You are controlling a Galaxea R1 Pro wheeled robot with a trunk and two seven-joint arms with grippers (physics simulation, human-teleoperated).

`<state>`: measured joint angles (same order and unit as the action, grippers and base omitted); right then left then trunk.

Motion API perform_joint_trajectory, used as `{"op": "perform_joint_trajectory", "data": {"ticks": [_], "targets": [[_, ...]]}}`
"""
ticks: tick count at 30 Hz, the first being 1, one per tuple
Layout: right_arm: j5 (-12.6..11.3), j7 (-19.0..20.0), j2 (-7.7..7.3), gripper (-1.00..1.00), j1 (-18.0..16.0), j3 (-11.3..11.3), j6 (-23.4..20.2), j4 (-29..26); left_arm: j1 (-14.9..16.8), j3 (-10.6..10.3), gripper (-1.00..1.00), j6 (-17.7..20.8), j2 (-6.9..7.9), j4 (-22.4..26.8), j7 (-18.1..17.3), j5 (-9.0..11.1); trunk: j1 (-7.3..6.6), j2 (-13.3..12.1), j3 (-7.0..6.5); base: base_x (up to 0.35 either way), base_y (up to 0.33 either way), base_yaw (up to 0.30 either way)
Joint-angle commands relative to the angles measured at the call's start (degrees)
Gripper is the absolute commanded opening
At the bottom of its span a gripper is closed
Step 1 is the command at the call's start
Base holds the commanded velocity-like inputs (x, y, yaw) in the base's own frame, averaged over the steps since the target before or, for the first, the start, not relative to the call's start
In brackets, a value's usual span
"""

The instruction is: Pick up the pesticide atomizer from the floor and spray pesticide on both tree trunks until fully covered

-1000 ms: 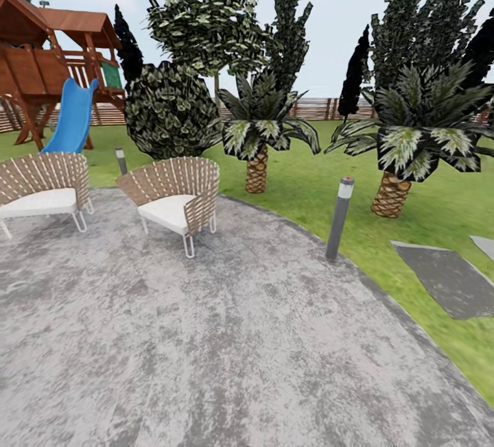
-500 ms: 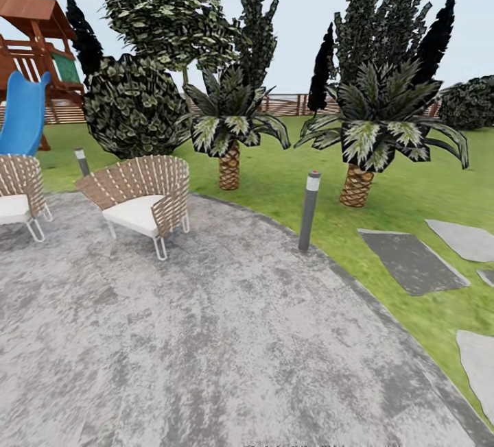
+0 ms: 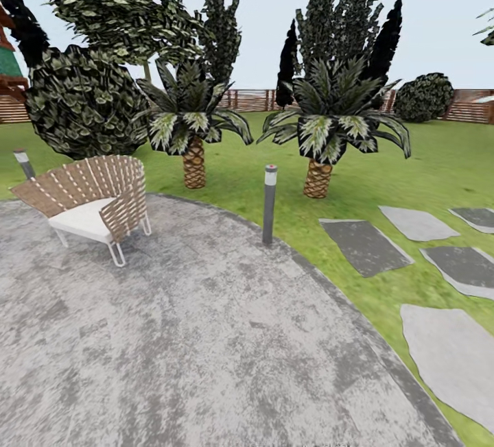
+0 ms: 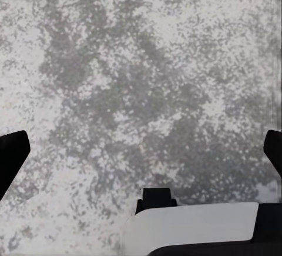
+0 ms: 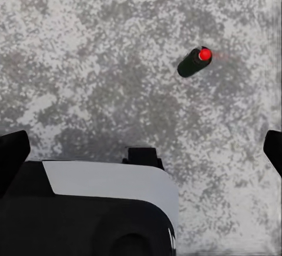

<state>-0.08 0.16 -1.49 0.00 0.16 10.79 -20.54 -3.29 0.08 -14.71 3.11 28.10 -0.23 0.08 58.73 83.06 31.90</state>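
The pesticide atomizer and both trees with their trunks are out of view. I look across the garden's floor: a grey round stone patio (image 3: pixel 206 337), green grass (image 3: pixel 425 166) and stone paving slabs (image 3: pixel 363 245) at the right. In the left wrist view, my left gripper (image 4: pixel 141 150) is open over bare patio stone, its dark fingertips (image 4: pixel 12 156) far apart at the frame's edges. My right gripper (image 5: pixel 141 150) is open too, hanging above the patio with nothing between its fingers.
A wicker chair (image 3: pixel 92 203) stands at the left of the patio. A grey bollard lamp (image 3: pixel 269 203) with a red dot (image 5: pixel 194 62) marks the patio's rim. Two short palms (image 3: pixel 194 159) (image 3: pixel 319 176), dark conifers (image 3: pixel 343 15), a round bush (image 3: pixel 75 104) and a slatted fence (image 3: pixel 254 99) lie beyond.
The head camera has swung right: the playhouse, slide and one chair have slid off the left edge, and more paving slabs have come in at the right.
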Motion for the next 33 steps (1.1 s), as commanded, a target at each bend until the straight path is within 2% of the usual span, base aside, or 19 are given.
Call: {"op": "perform_joint_trajectory", "data": {"ticks": [1, 7, 18, 24, 33], "targets": [[-0.01, 0.02, 0.0, 1.0, 0.0, 0.02, 0.11, -0.02, -0.05, 0.01, 1.0, -0.06, 0.0, 0.11, -0.03, 0.01, 0.0, 0.02, 0.1, -0.072, -0.308, -0.257], [-0.01, 0.02, 0.0, 1.0, 0.0, 0.02, 0.11, -0.02, -0.05, 0.01, 1.0, -0.06, 0.02, 0.11, 0.0, 0.01, 0.0, 0.02, 0.42, -0.131, -0.308, -0.218], [-0.01, 0.02, 0.0, 1.0, 0.0, 0.02, 0.17, -0.02, -0.05, 0.01, 1.0, -0.06, -0.02, 0.11, 0.05, 0.01, 0.0, 0.02, 0.52, -0.126, -0.32, -0.031], [0.11, 0.02, 0.0, 1.0, 0.0, 0.02, 0.19, -0.02, -0.05, 0.01, 1.0, -0.06, -0.01, 0.11, 0.05, 0.01, 0.0, 0.02, 0.52, -0.024, -0.339, 0.169], [0.16, 0.0, 0.0, 1.0, 0.0, 0.03, 0.19, -0.02, -0.05, 0.01, 1.0, -0.06, -0.03, 0.11, 0.05, 0.01, 0.0, 0.02, 0.52, -0.003, -0.342, 0.285]]}}
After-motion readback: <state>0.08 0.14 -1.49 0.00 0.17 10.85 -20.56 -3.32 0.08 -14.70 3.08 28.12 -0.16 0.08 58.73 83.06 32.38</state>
